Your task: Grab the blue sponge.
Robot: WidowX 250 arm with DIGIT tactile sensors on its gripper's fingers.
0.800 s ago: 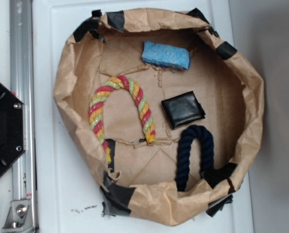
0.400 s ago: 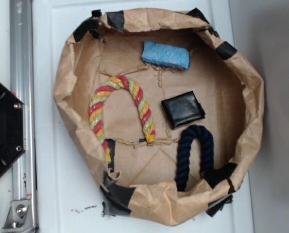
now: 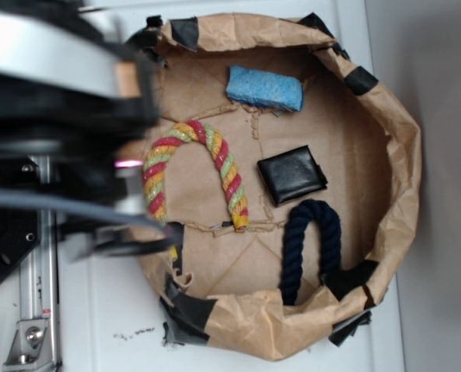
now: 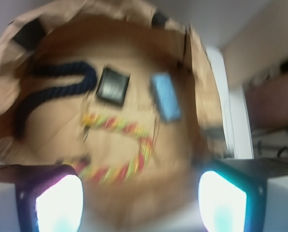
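We are at the approach step: nothing is gripped yet, and the blue sponge (image 3: 265, 88) lies untouched on the floor of the brown paper basin (image 3: 404, 155), in the upper middle of the exterior frame, close under the far rim. In the wrist view the sponge (image 4: 166, 96) sits right of centre and above the pincer (image 4: 140, 198), whose two lit fingers (image 4: 59, 202) stand wide apart at the lower corners of the frame with nothing between them. The arm (image 3: 60, 132) is a dark blur over the left side of the exterior frame, over the basin's left rim, well apart from the sponge. Near the way between the two lies the multicoloured rope loop (image 3: 195, 177); the black wallet (image 3: 292, 174) is just below the sponge, and the navy rope loop (image 3: 311, 240) at lower right. As we judge it, the next move calls for carrying the open pincer across the basin toward the upper middle, lining the fingers across the sponge's short side, then descending without catching the wallet or the crumpled paper wall behind it. The wrist view is smeared, so fine alignment cannot be read from it.
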